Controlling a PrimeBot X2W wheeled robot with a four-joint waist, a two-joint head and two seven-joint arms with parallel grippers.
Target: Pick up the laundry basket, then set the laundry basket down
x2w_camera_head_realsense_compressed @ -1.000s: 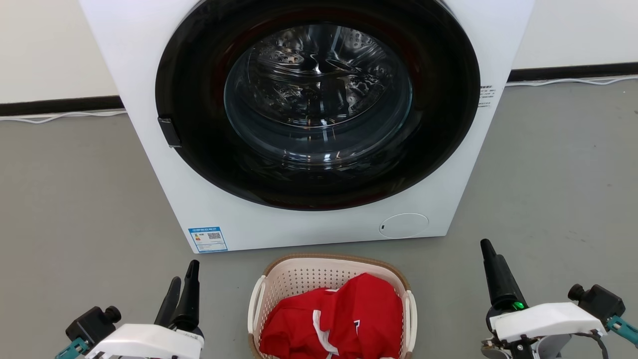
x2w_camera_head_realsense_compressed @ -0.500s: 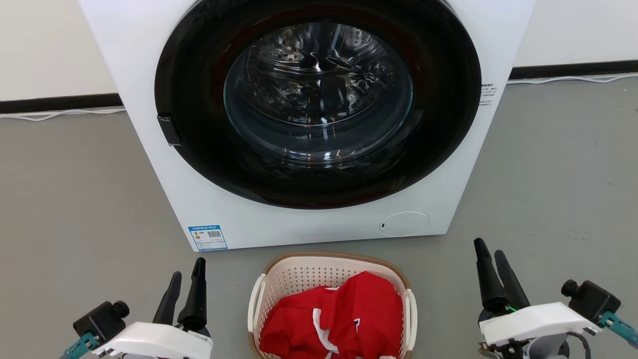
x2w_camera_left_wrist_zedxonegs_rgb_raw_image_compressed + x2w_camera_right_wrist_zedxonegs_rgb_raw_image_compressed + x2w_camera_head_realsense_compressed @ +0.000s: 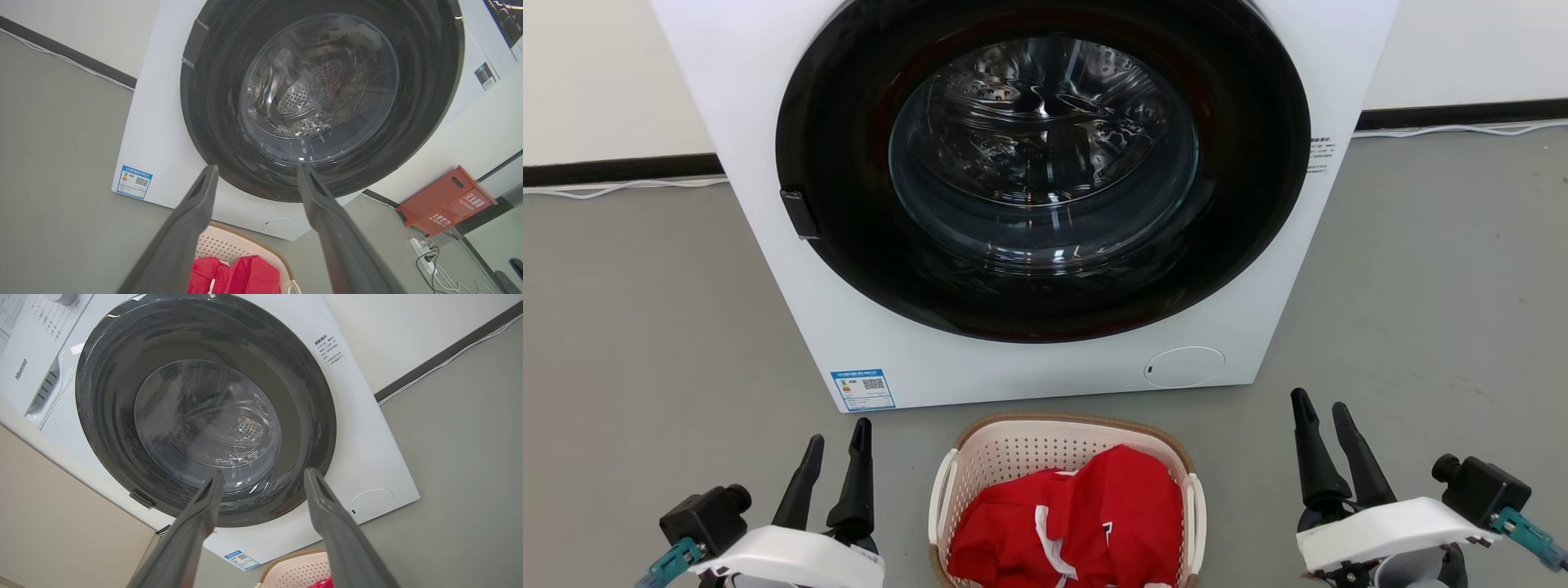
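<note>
The laundry basket point(image 3: 1005, 449), cream-white with a brown rim and white side handles, stands on the grey floor just in front of the washing machine, at the bottom centre of the head view. A red garment point(image 3: 1086, 523) fills it. My left gripper point(image 3: 837, 437) is open to the basket's left, and my right gripper point(image 3: 1319, 408) is open to its right; both are apart from it and hold nothing. The basket's far rim point(image 3: 229, 241) peeks between the left gripper's fingers point(image 3: 192, 220), and its rim point(image 3: 294, 567) lies at the bottom of the right wrist view.
A white front-loading washing machine point(image 3: 792, 310) with a shut dark round door point(image 3: 1045, 171) stands right behind the basket. Grey floor lies open on both sides. A red box point(image 3: 445, 204) and a power strip with cables point(image 3: 425, 253) sit by the wall beyond the machine.
Both grippers have shifted slightly inward toward the basket and turned so both fingers of each are apart in view. The basket has not moved.
</note>
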